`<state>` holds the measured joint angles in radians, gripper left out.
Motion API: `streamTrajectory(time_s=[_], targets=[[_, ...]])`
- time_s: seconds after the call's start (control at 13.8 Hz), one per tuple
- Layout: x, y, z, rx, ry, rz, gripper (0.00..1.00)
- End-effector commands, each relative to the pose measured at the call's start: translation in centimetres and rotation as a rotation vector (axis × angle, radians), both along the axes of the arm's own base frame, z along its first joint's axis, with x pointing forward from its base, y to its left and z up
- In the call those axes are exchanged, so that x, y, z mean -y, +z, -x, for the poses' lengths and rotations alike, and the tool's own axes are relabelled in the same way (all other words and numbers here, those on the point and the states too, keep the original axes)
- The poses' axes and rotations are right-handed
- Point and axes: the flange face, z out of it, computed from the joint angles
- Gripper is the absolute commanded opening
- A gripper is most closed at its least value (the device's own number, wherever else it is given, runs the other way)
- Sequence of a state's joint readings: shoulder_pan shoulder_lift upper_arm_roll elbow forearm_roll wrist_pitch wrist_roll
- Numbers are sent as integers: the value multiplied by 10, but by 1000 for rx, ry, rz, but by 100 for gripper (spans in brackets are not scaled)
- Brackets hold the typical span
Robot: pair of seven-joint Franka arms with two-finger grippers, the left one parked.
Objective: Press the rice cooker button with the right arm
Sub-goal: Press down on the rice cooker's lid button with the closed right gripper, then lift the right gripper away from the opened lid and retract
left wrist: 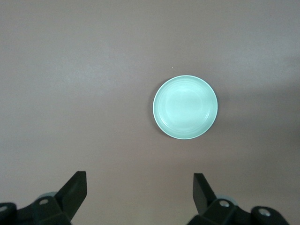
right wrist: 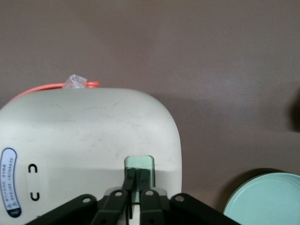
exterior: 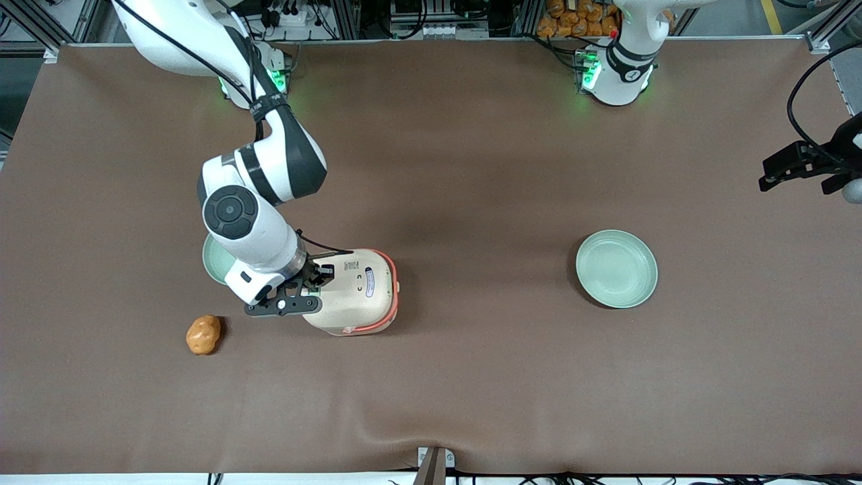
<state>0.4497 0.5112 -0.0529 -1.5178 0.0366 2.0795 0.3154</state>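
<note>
The cream rice cooker [exterior: 357,289] stands on the brown table with its lid closed and an orange-red trim band at its edge; it also shows in the right wrist view [right wrist: 89,136]. The small mint-green button [right wrist: 139,163] sits on the lid's edge. The right arm [exterior: 256,222] reaches down over the cooker. Its gripper [exterior: 316,279] is shut, and its fingertips [right wrist: 136,177] rest on the button. In the front view the gripper hides the button.
A mint-green plate [exterior: 214,259] lies partly under the right arm beside the cooker, also in the right wrist view [right wrist: 265,199]. A second mint-green plate [exterior: 616,268] lies toward the parked arm's end [left wrist: 185,107]. An orange-brown lump [exterior: 203,335] lies nearer the front camera than the first plate.
</note>
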Motion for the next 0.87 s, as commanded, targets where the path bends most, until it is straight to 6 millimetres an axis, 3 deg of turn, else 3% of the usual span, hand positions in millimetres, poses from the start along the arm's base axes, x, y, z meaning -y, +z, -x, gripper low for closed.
streamTrajectory(time_s=[0.0, 0.14, 0.22, 0.29, 0.51, 0.65, 0.8], targets=[[12, 48, 0, 15, -30, -17, 68], [26, 93, 4, -2, -44, -7, 85], [45, 114, 2, -16, -68, -4, 96], [69, 138, 2, -30, -96, -4, 100], [124, 198, 22, -40, -133, -7, 100], [165, 220, 37, -92, -117, 12, 100], [217, 248, 57, -129, -103, 6, 100]])
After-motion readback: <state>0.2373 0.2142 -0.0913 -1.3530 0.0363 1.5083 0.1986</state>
